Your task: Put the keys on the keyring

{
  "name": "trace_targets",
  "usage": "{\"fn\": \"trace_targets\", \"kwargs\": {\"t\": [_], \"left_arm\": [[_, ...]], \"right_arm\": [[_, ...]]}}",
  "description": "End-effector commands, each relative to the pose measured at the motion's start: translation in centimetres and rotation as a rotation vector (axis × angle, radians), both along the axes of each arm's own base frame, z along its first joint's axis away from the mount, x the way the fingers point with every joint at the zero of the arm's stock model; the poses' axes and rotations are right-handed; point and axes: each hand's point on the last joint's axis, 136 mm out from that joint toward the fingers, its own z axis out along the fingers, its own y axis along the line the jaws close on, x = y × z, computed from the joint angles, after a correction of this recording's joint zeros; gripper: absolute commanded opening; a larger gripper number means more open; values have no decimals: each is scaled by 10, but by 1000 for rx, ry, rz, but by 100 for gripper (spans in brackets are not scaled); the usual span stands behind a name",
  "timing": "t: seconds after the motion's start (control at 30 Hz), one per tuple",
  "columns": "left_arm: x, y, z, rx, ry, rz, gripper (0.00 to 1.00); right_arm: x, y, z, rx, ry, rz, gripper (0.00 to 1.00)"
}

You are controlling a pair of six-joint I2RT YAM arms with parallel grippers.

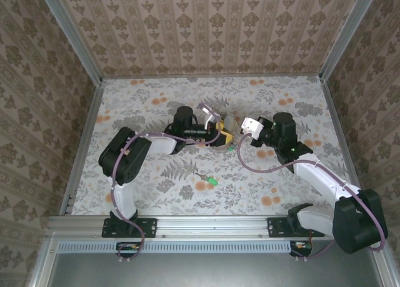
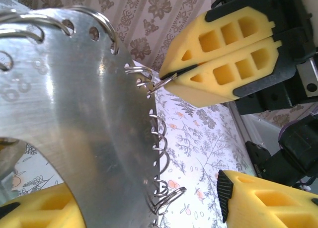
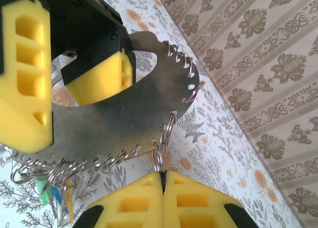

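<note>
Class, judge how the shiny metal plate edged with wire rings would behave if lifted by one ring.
The plate looks like rigid sheet, so it probably stays flat, not floppy. Hung from one ring, as the right gripper pinches, it would likely swing and pivot. Its polished face seems slippery.

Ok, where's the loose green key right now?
In the top view the green key lies loose on the table, between the left arm and right arm, toward the front edge.

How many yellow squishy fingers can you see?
4. The right gripper presses two together at the right wrist view's bottom, pinching a small wire ring; the left gripper holds two apart upper left, beside the metal plate.
</note>
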Motion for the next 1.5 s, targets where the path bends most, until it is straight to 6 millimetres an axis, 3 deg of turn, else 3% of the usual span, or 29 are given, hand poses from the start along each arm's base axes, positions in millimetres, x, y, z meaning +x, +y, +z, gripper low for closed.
{"fn": "trace_targets", "kwargs": {"t": [0.0,0.17,0.3,0.5,0.6,0.7,0.9,1.0,1.2,1.47], "left_arm": [[4,10,21,-47,-73,2,62],[3,16,30,-61,-75,-22,63],[5,15,25,-54,-66,-31,47],[10,1,17,-65,-39,-20,44],[12,-2,12,-72,-17,-13,36],[11,-3,12,-79,-12,-19,32],[10,-6,20,-97,-20,-37,28],[7,-7,23,-100,-26,-52,26],[1,-11,24,-102,-25,-73,25],[-4,-14,28,-106,-27,-89,24]], "right_arm": [[4,-2,10,-19,-22,-2,0],[5,2,6,-12,-7,18,0],[3,7,-2,-3,22,52,0],[6,11,-9,50,35,47,0],[5,10,-13,60,39,43,0],[-10,15,-18,73,33,119,16],[-20,15,-31,73,34,133,15],[-16,15,-26,96,5,113,12],[-3,9,-2,134,-134,47,15],[-19,24,8,111,-191,180,23]]}}
